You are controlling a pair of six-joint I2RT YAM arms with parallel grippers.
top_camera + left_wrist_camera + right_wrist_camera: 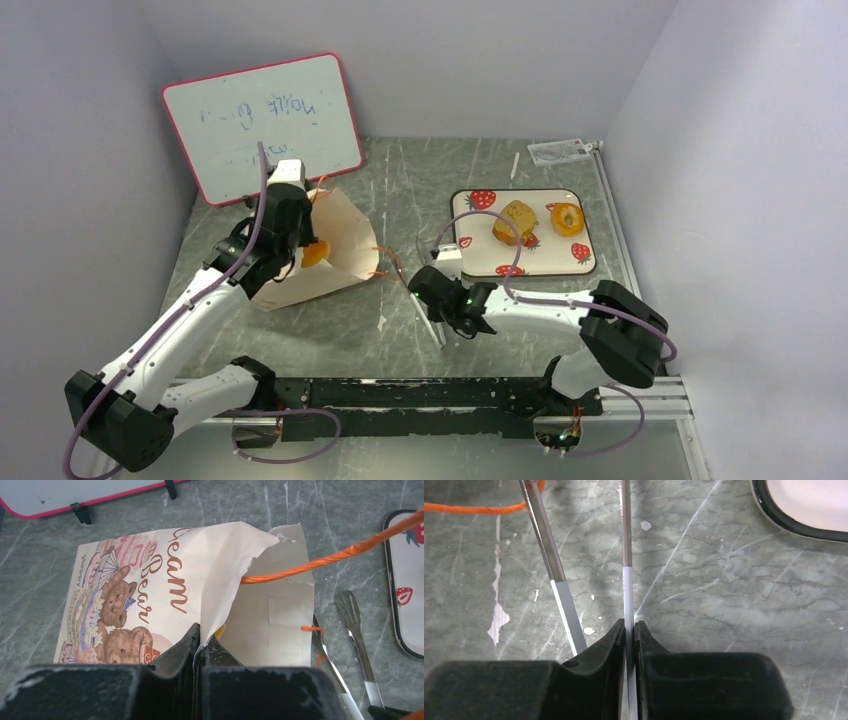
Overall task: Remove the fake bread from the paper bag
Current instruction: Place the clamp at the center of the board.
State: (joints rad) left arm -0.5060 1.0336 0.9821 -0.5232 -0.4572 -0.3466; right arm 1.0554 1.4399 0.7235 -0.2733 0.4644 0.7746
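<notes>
Currently the left gripper point(200, 639) is clamped on the upper lip of the paper bag point(165, 585), and the mouth stands open. The bag lies on its side on the table point(340, 335) with the bear print up, just in front of the whiteboard point(262, 120). One orange bread piece point(315, 253) shows inside the mouth. A loaf chunk point(514, 221) and a ring bagel point(567, 218) sit apart on the strawberry tray point(540, 262), right of the bag. The right gripper point(630, 629) is closed on one arm of the metal tongs point(626, 540) — tips beside the bag opening, near the orange cord handle point(320, 560).
</notes>
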